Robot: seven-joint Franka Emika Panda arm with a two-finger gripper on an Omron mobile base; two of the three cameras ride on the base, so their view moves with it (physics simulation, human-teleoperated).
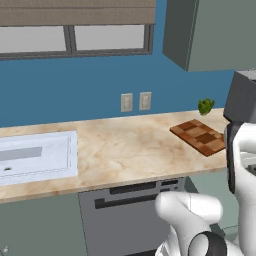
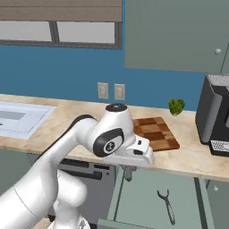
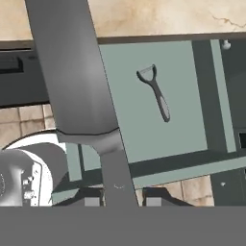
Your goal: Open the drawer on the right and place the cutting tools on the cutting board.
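Note:
The drawer (image 2: 143,197) stands pulled out under the counter's right part, its grey-green floor (image 3: 192,96) in plain sight. A slim dark peeler (image 2: 166,205) (image 3: 156,91) lies flat on that floor. My gripper (image 3: 120,199) (image 2: 129,173) hangs just above the drawer's left side, below the counter edge, shut on a knife (image 3: 72,72). Its dark handle sits between the fingertips (image 3: 153,201), and its broad grey blade runs away from the hand. The checkered wooden cutting board (image 2: 154,133) (image 1: 200,136) lies on the counter right behind and above my hand, with nothing on it.
A black appliance (image 2: 217,116) stands on the counter right of the board, and a small green vegetable (image 2: 176,106) lies behind it. The dark dishwasher front (image 1: 125,215) is left of the drawer. A white sink (image 1: 35,157) sits far left. Wall cabinets hang above.

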